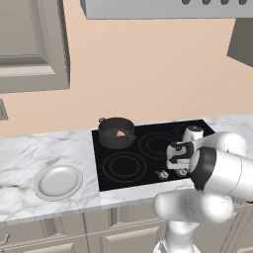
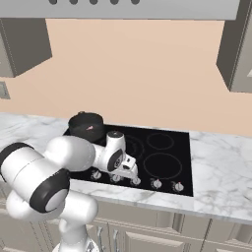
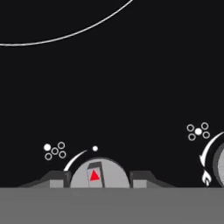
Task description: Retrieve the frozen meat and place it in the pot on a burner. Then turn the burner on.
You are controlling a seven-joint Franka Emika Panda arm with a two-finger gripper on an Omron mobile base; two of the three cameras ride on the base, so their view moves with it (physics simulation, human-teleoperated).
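Frozen meat [image 1: 120, 133] lies flat in the pot [image 1: 116, 132], one corner pointing up. End effector [image 3: 99, 179] hovers open over a stove knob [image 3: 99, 174], its red marker pointing away.

Glossy black glass cooktop [image 1: 148, 148] beneath the claw [image 3: 99, 177], set in white, grey-veined marble counter [image 1: 29, 158]. A dark grey metal pot [image 1: 116, 132] sits beyond the claw; a matt grey plate [image 1: 58, 182] well aside.

Two base cameras look forward and down from behind the arm's left and right, sharing the black cooktop [image 1: 148, 153], while the hand camera hovers close above a knob [image 3: 99, 173].
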